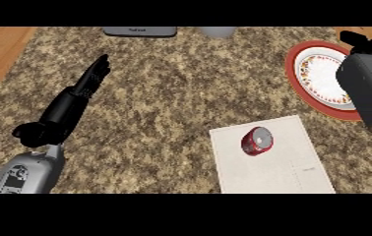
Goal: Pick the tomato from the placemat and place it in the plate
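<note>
The left hand (93, 77) is far off on the left, fingers straight and holding nothing; the tomato (257, 141) lies on the white placemat (270, 167), down and left of the plate (320, 77); the right hand (357, 75) is nearer, over the plate; its fingers I cannot tell.

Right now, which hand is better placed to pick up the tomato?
Probably the right hand: it hangs over the plate, on the same side as the tomato and placemat. The left hand is far across the counter.
</note>
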